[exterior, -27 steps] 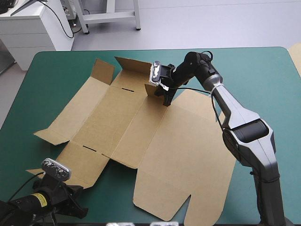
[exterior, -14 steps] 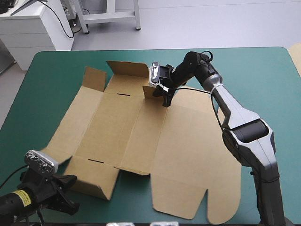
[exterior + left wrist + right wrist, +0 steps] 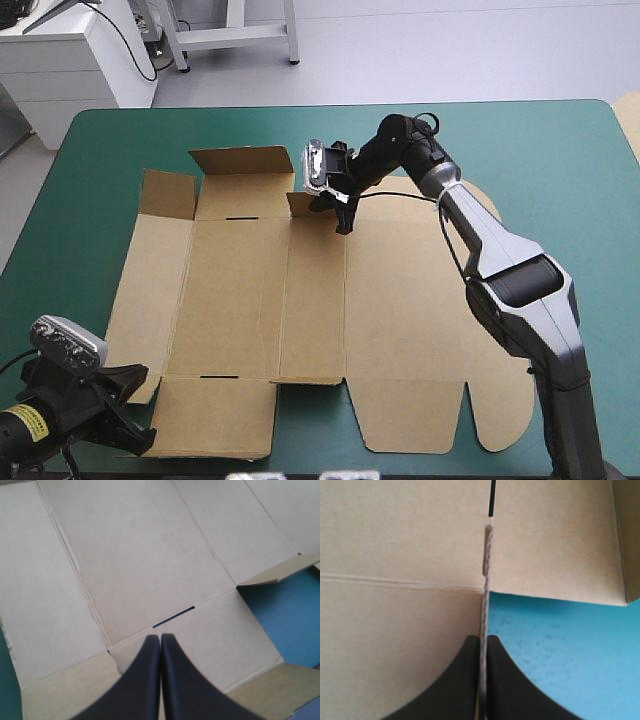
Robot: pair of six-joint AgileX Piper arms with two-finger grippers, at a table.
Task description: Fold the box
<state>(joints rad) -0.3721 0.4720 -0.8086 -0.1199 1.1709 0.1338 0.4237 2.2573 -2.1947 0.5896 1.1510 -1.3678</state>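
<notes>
Box (image 3: 250, 290): cut brown sheet, lying mostly flat on the teal-green surface (image 3: 560, 150). It spreads from under the right end effector toward the left one. The far flaps stand up, and small flaps at the near end are tilted up too.

Right end effector (image 3: 340, 208): clenched on the box. It pinches a small corner flap (image 3: 300, 203) edge-on, so the board's cut edge runs straight out ahead between the black fingers. Bare cover lies to one side of the fingers, board to the other. A wider raised flap (image 3: 245, 163) stands just beside it.

Left end effector (image 3: 160, 642): fingers pressed together in one point, nothing between them. It hovers above the near flap, with a slot (image 3: 173, 617) just ahead of the tips.

Risks, as judged:
- The grip is on a thin edge only, so a sideways pull could slip the flap out or tear it at the crease.
- Nothing pins the sheet, so a pull by the right end effector may drag the whole box instead of bending it.
- The left fingers, if lowered while clenched, could crush the near flap rather than raise it.
</notes>
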